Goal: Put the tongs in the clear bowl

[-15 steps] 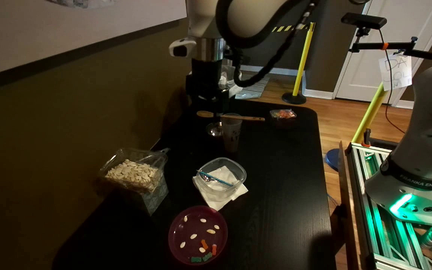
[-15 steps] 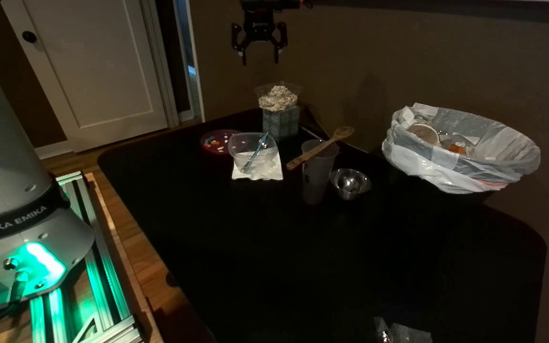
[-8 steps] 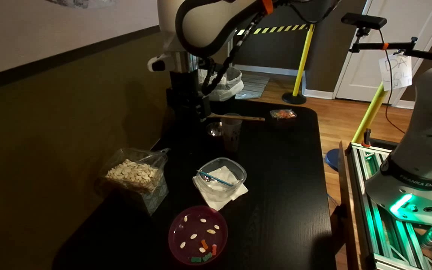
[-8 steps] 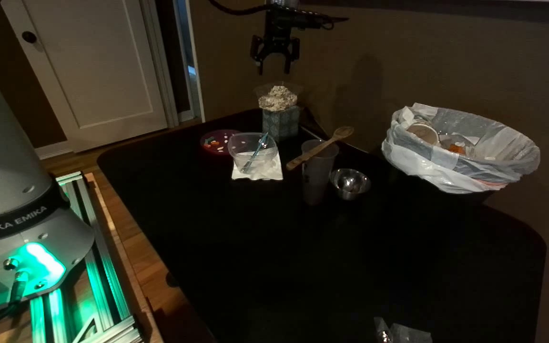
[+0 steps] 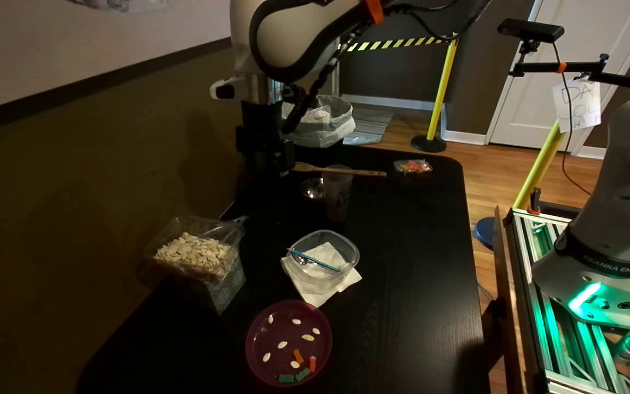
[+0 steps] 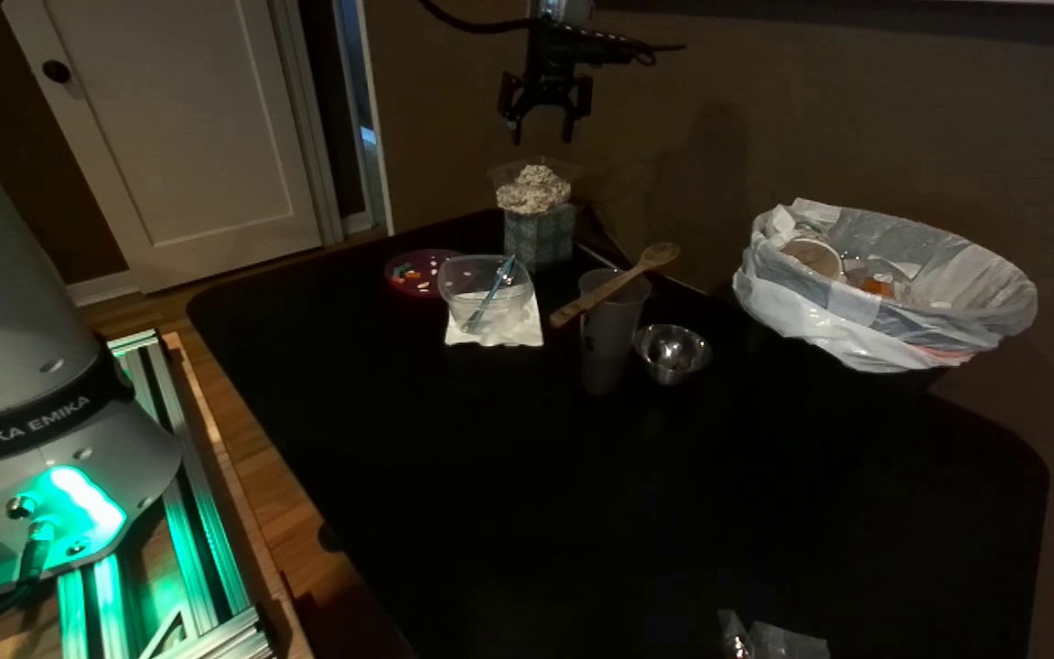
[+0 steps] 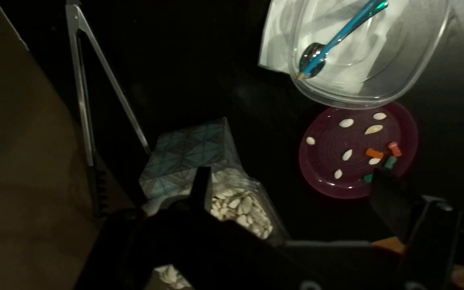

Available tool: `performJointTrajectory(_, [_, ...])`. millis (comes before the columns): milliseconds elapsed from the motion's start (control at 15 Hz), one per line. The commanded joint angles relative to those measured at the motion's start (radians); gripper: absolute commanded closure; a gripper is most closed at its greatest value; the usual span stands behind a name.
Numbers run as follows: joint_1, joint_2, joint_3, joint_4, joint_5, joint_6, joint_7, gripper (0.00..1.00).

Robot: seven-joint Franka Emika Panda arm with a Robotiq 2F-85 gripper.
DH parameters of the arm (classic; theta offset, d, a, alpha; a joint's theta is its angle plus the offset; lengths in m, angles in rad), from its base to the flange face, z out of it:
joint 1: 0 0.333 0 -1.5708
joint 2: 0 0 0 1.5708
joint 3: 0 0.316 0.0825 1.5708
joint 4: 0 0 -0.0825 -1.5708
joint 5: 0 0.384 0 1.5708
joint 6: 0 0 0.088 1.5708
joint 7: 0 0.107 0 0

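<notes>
The tongs [image 7: 81, 90] lie at the left of the wrist view, silver arms spread in a V, beside the wall; one dark tip runs beside my gripper and the other goes behind the patterned box. I cannot make them out in the exterior views. The clear bowl [image 7: 357, 102] stands on a white napkin with a spoon and a thin blue stick in it; it shows in both exterior views [image 5: 315, 282] [image 6: 481, 297]. My gripper [image 7: 292, 175] is open and empty, high above the table near the wall in both exterior views [image 5: 271, 169] [image 6: 543, 139].
A dark red plate [image 7: 324, 183] holds seeds and candies. A patterned box [image 6: 541, 238] bears a clear tub of seeds [image 5: 194, 257]. A tall cup [image 6: 609, 348] has a wooden spoon [image 6: 600, 296] across it, beside a metal bowl [image 6: 673, 355]. A lined bin [image 6: 884, 320] stands beyond.
My gripper has moved toward the wall, to the left in an exterior view and to the right and lower in an exterior view. It slows in the last half second. The jaws stay open.
</notes>
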Motion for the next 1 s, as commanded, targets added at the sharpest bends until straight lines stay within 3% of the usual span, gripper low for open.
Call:
performJointTrajectory(0, [-0.075,0.167,-0.002,0.15,0.027,0.049,-0.008,0.0])
performJointTrajectory(200, [-0.119,0.337,0.013,0.301,0.04,-0.016,0.008,0.0])
performJointTrajectory(333, [-0.108,0.438,0.011,0.382,0.008,-0.08,0.043,0.0])
performJointTrajectory(400, [-0.13,0.312,0.014,0.244,0.006,-0.011,0.012,0.0])
performJointTrajectory(533, [-0.124,0.4,0.019,0.31,0.003,-0.03,0.023,0.0])
performJointTrajectory(733, [-0.117,0.433,0.022,0.351,0.002,-0.038,0.035,0.0])
performJointTrajectory(933, [-0.135,0.512,0.051,0.423,-0.004,0.111,-0.075,0.0])
